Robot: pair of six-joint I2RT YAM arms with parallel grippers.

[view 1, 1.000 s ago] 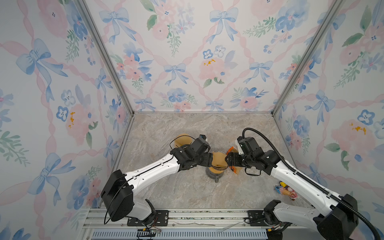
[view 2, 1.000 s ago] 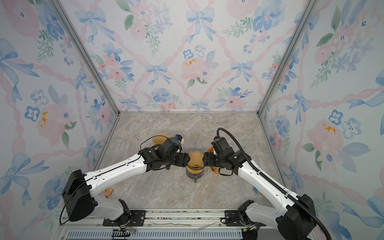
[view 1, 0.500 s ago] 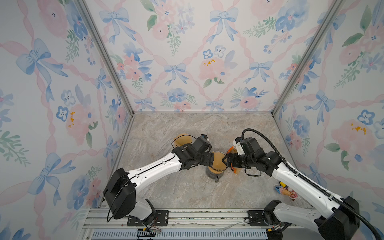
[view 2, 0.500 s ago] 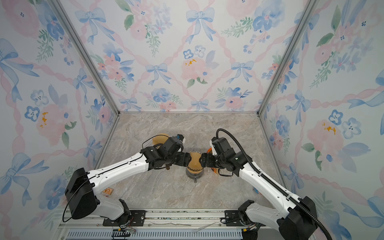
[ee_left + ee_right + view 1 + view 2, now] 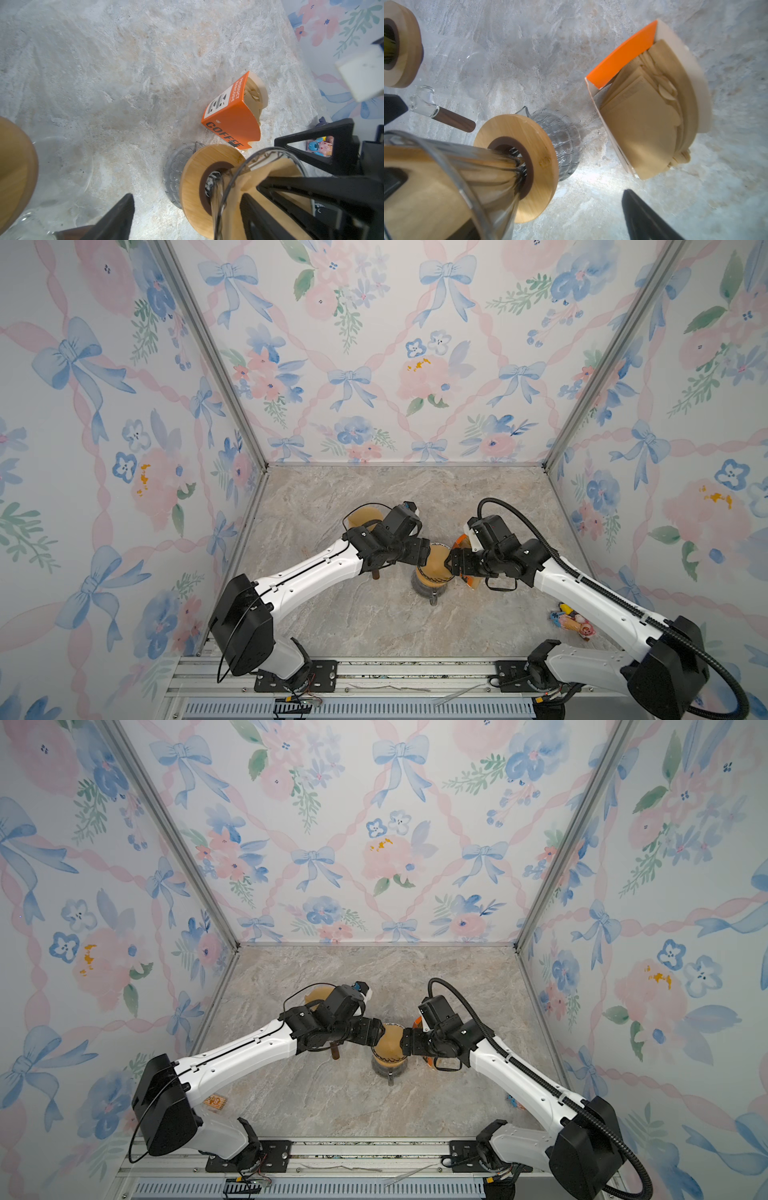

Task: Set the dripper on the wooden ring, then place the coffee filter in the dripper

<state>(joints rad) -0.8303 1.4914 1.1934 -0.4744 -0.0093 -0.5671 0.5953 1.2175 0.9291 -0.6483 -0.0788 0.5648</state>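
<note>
The glass dripper with its wooden collar stands on a ribbed glass carafe at the middle of the table. A brown paper coffee filter lies inside its cone, and shows in both top views. My left gripper reaches the rim from the left and my right gripper from the right. Both are open. In each wrist view one finger is outside the glass and the other is a dark shape seen inside the cone.
An orange box of coffee filters stands just right of the carafe. A second wooden-collared dripper and a wood-handled glass piece sit to the left under my left arm. Small colourful toys lie at the near right.
Both grippers' jaws have widened a little at the dripper's rim. The arms have hardly shifted and the filter stays in the cone.
</note>
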